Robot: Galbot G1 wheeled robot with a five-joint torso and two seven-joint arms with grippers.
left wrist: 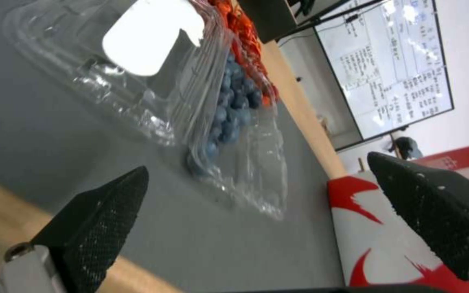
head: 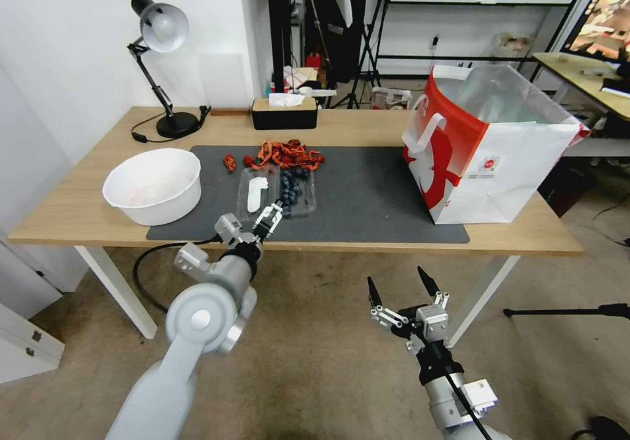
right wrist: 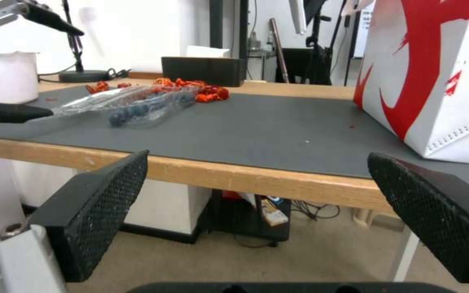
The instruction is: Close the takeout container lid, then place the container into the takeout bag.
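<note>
1. The left gripper (head: 270, 216) hangs over the near edge of the grey mat (head: 367, 190), its jaws apart and holding nothing. The takeout container (head: 296, 192) lies just beyond the fingertips, opened flat on the mat. The lid (head: 257, 192), with its oblong white label, is folded out to the left, and the half with the blueberries sits to its right.
2. In the left wrist view the container (left wrist: 229, 118) sits ahead of the two black fingers (left wrist: 90, 228), not between them. No contact with the plastic can be made out. The lid (left wrist: 136, 53) runs past the frame's edge, and the clear walls are hard to trace against the mat.
3. To the left of the container stands a large white bowl (head: 154, 184). Behind that are a desk lamp (head: 159, 66) and a black tissue box (head: 284, 113).
4. A heap of red-orange scraps (head: 285, 154) lies on the mat right behind the container.
5. Bare mat separates the container from the takeout bag (head: 489, 148), which stands upright and open at the table's right end, well apart, showing its silvery lining.
6. The right gripper (head: 403, 289) waits below and in front of the table edge, jaws wide apart and empty. In its wrist view the wooden table edge (right wrist: 229, 173) crosses between its fingers (right wrist: 90, 211), and the bag (right wrist: 435, 73) is cut off at the frame's edge.
</note>
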